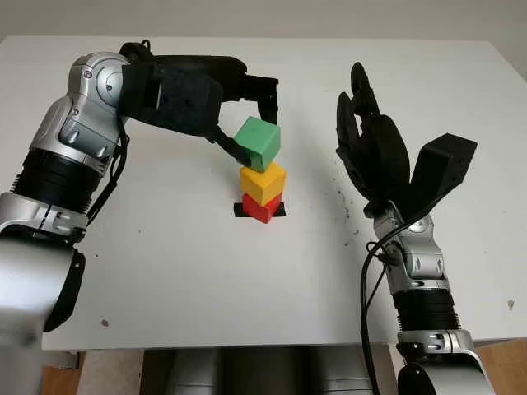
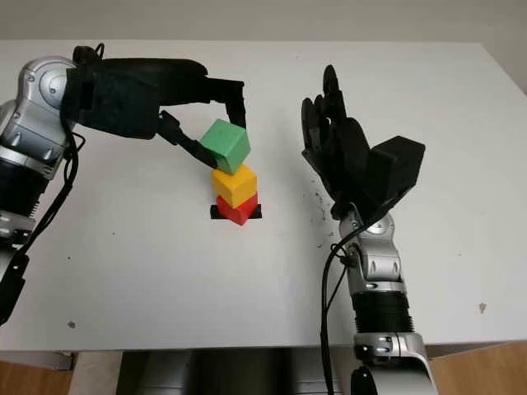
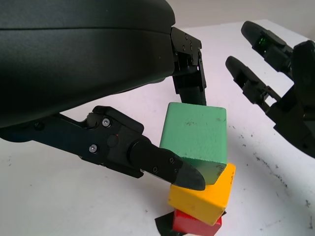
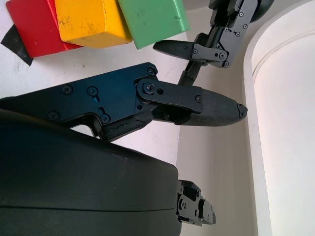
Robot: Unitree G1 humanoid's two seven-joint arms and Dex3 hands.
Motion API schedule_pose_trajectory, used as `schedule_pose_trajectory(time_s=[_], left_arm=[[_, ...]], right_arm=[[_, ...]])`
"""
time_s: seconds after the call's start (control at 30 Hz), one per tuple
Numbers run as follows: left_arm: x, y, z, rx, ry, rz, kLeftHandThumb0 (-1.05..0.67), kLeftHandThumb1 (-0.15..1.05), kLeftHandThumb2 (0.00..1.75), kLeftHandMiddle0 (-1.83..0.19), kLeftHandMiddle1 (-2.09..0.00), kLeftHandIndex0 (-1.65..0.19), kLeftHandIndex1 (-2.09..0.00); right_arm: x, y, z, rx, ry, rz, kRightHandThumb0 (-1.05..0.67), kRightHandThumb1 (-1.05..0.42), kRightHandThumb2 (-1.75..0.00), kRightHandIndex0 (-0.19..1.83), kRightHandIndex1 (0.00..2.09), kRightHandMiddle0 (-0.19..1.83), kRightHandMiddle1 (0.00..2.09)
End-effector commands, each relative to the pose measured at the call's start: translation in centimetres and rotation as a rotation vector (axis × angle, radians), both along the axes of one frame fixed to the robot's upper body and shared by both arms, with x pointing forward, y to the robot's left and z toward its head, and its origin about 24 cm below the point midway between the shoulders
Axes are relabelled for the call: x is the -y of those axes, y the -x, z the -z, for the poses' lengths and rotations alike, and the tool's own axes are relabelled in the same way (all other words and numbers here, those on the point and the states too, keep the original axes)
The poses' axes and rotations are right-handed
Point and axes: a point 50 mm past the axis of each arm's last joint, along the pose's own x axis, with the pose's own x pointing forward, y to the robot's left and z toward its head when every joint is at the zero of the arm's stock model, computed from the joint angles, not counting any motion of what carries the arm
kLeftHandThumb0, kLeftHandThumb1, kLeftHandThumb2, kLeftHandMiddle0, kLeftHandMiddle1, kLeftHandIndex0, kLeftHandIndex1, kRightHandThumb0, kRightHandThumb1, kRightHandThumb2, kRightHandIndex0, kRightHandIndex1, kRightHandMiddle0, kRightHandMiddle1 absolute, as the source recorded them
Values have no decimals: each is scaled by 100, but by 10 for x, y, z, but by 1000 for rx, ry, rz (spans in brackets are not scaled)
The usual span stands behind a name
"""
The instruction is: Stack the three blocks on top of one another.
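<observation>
Left hand grips green block atop yellow block; right hand open

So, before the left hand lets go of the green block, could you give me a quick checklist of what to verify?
1. Left hand grips the green block: ok.
2. Green block touches the yellow block: ok.
3. Green block sits flat and square: not ok, it is tilted and overhangs toward the left hand.
4. Yellow block rests on the red block: ok, though turned a little.
5. Right hand is open, apart from the stack: ok.
6. Stack will stand once released: cannot tell.
</observation>
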Motion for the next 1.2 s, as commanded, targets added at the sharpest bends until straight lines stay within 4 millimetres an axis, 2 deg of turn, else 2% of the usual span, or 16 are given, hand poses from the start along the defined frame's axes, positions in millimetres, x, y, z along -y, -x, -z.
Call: schedule_pose_trajectory(time_s=[0.0, 0.7, 1.17], left_arm=[[5, 2, -14, 33, -6, 26, -51, 105, 11, -15, -6, -27, -165], [8, 0, -16, -88, 5, 17, -48, 105, 9, -12, -5, -21, -169], [10, 2, -14, -61, -19, 41, -47, 105, 11, -13, -5, -17, -172]], right_arm=[[1, 3, -3, 17, 9, 4, -66, -105, -59, -19, 0, -19, 0], [1, 4, -1, 6, 0, 9, -67, -105, -57, -19, 0, -19, 0], [-1, 6, 1, -6, -17, 19, -68, -105, -55, -19, 0, -19, 0]])
